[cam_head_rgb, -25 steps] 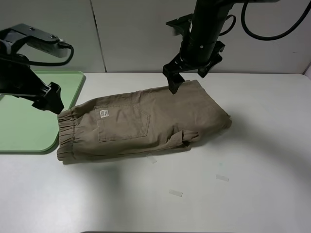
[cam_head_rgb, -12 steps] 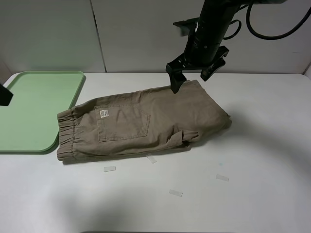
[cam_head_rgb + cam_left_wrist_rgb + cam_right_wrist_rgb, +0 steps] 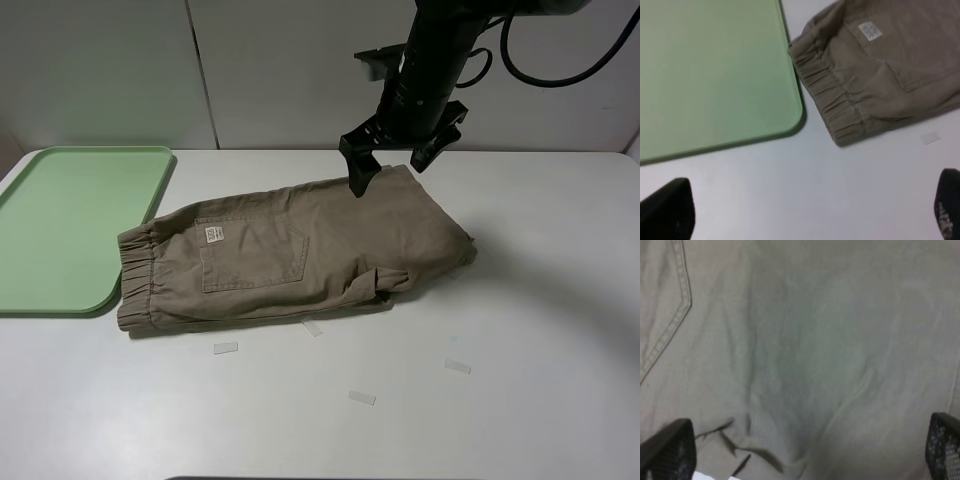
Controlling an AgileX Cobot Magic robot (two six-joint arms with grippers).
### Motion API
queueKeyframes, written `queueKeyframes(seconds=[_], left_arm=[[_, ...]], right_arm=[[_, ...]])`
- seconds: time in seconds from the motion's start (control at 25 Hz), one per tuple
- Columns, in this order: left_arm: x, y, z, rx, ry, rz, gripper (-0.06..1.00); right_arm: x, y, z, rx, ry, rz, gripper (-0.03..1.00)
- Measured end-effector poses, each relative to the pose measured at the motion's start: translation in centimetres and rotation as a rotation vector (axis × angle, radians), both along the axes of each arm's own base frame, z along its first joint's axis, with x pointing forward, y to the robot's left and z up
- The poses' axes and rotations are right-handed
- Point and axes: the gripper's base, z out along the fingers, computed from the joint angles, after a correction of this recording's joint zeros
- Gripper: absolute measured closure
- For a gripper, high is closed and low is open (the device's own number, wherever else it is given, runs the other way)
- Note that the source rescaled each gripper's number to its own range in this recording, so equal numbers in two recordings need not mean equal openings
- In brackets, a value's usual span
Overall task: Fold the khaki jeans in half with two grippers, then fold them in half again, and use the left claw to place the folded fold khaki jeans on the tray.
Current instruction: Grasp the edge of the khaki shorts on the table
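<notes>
Khaki jeans (image 3: 300,255) lie mid-frame on the white table (image 3: 520,380), looking already doubled once: one back pocket and the pale label (image 3: 212,235) face up. Long axis runs from lower left, waistband (image 3: 135,280), to upper right, hem end. The waistband's upper corner sits right at the rim of the tray (image 3: 60,230), which fills the left edge of frame; can't tell if it overlaps.

Right gripper (image 3: 390,172) hangs in the upper middle of frame over the far long edge of the cloth, near the hem end. Jaws are spread wide w/ nothing between them, one fingertip at or just above the fabric. Its wrist cam shows only khaki cloth between the two tips.

Left claw (image 3: 807,210) is out of the high view. Its wrist cam shows both tips wide apart, empty, above bare table, w/ the waistband corner and the tray's rounded corner in sight, so it's the arm nearer the waistband end.

Judgement: next is the 2nd fold, across the long axis, hem end over toward waistband. Right arm is placed for the hem side, but only at the far edge. The near hem corner, lower right of the cloth, has no gripper by it.

A few bits of tape lie on the table below the jeans, clear of the fold path.
</notes>
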Motion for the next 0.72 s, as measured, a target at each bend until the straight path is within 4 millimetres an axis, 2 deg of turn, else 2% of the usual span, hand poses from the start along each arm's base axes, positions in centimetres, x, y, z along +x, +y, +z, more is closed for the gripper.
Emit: queueKeyframes(seconds=[0.24,0.4,0.72], left_arm=[[-2.1,0.4,-2.0,-0.028,-0.025,-0.005,0.00],[-2.0,0.0,-3.3,-0.060,0.035,-0.030,0.00],[-1.9,-0.3,-3.5,-0.069,0.039,-0.053,0.04]], right_arm=[[0.0,0.0,0.0,0.002,0.001,-0.001,-0.03],[0.0,0.1,0.0,0.003,0.001,0.000,-0.03],[-0.1,0.2,0.0,0.019,0.014,-0.006,-0.03]])
